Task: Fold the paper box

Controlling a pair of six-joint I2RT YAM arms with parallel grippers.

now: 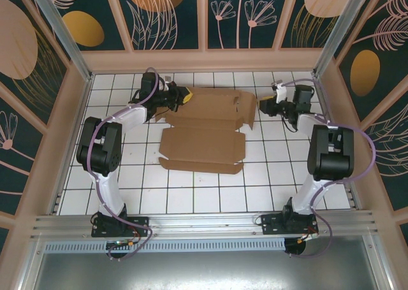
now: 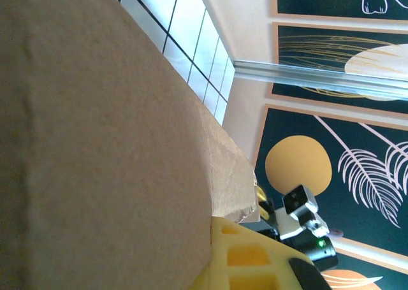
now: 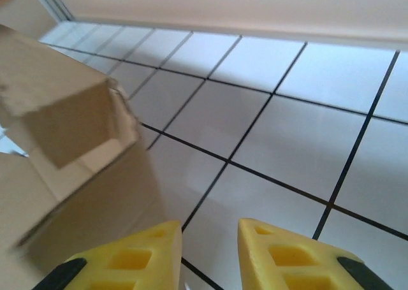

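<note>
Brown cardboard crowds the left wrist view, so close that the box point(image 2: 95, 143) blurs and hides one finger of the left pincer point(image 1: 184, 99); a single yellow finger point(image 2: 248, 258) shows at the bottom edge, pressed against the sheet. That pincer is closed on the box's far left corner. From the right wrist the box is cut off at the left border, with one flap tilted up off the tiles and its inner side in shadow. The right pincer point(image 3: 207, 232) is open with bare tile in its gap; it holds nothing and sits just beside the box's far right edge, apart from it. From above, the box lies open and partly folded mid-desk, its creases and tabs faint. It sits between the left arm point(image 1: 102, 146) and the right arm point(image 1: 331, 153), which reach forward along its sides. The desk point(image 1: 191, 194) is white tile with dark grout, with an aluminium rail point(image 1: 204, 223) along its near edge. Beyond stand walls point(image 1: 172, 16) of dark teal panels with orange discs and pale leaf drawings in tan frames
</note>
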